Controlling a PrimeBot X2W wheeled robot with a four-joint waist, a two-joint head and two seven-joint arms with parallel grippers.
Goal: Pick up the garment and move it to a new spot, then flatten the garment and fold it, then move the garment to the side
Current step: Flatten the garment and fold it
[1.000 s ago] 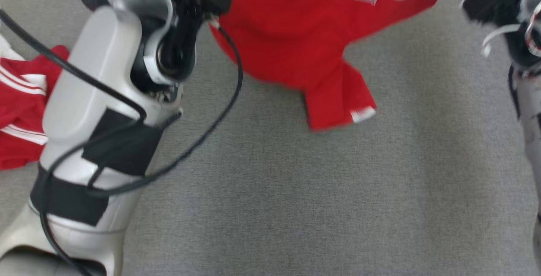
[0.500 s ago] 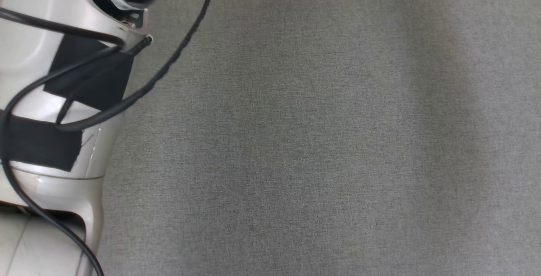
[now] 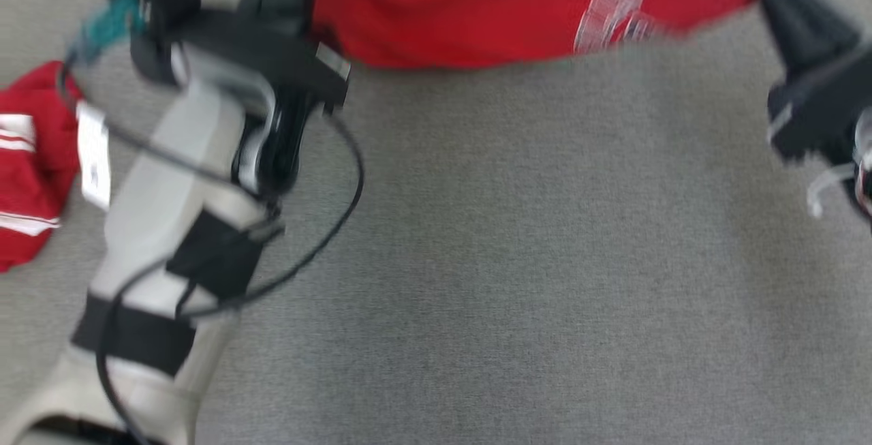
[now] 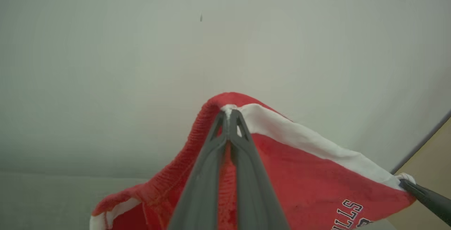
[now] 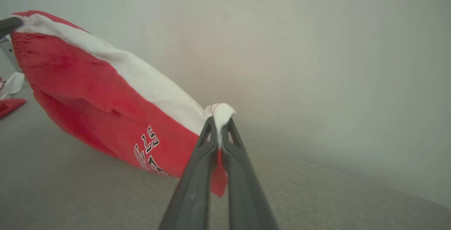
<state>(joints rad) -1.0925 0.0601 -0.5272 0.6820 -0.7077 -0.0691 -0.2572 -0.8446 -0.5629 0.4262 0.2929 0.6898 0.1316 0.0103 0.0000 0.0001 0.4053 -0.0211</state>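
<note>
Left fingers (image 4: 228, 131) closed on a red ribbed corner of the garment (image 4: 317, 173). Right fingers (image 5: 215, 131) closed on its white-edged corner. The cloth hangs stretched between them above the tabletop (image 3: 511, 261). Risks: both pinches sit at the very hem, so a quick swing could pull a corner free, and the sagging middle may drag and bunch. Print: outlined block letters, only "LLS" legible.
</note>
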